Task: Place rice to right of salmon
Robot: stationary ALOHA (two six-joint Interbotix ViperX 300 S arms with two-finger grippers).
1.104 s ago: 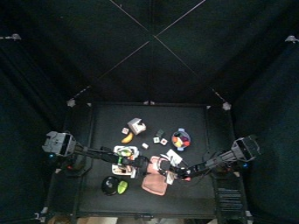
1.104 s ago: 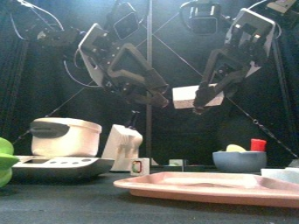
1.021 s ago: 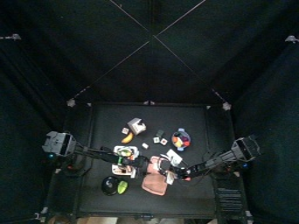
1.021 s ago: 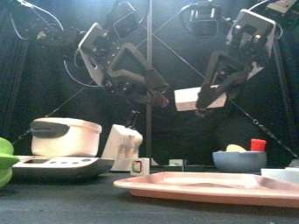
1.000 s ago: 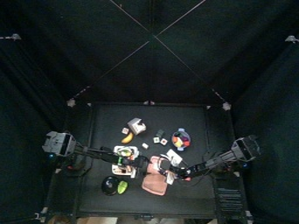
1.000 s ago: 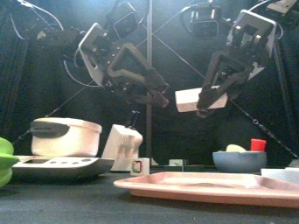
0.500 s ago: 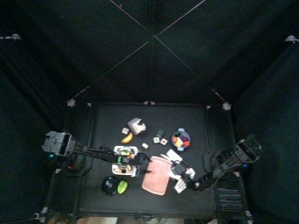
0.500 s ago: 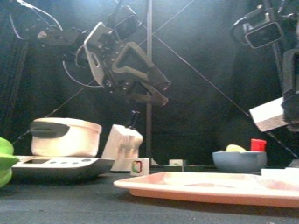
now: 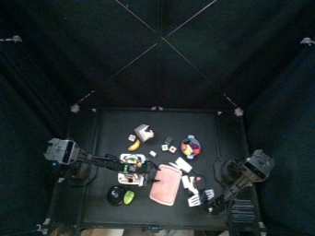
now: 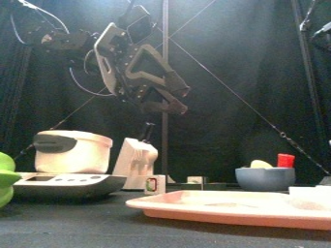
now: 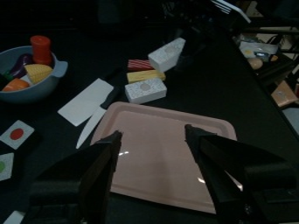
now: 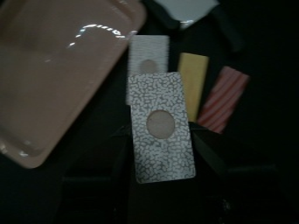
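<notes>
Top view: the pink tray is seen flat on the table, towards its front. The left gripper is held near the tray's left edge. The right gripper is found by the front right corner, to the right of the tray; its jaws cannot be made out here.

Front view: the left arm is hung high at the left. The pink tray is laid low in front, with a bowl behind it.

Left wrist view: the left gripper is spread wide above the pink tray; nothing is held or touched.

Right wrist view: the rice, pale and speckled, is clamped between the jaws of the right gripper, just off the pink tray's edge, over a yellow strip and a red striped piece.
</notes>
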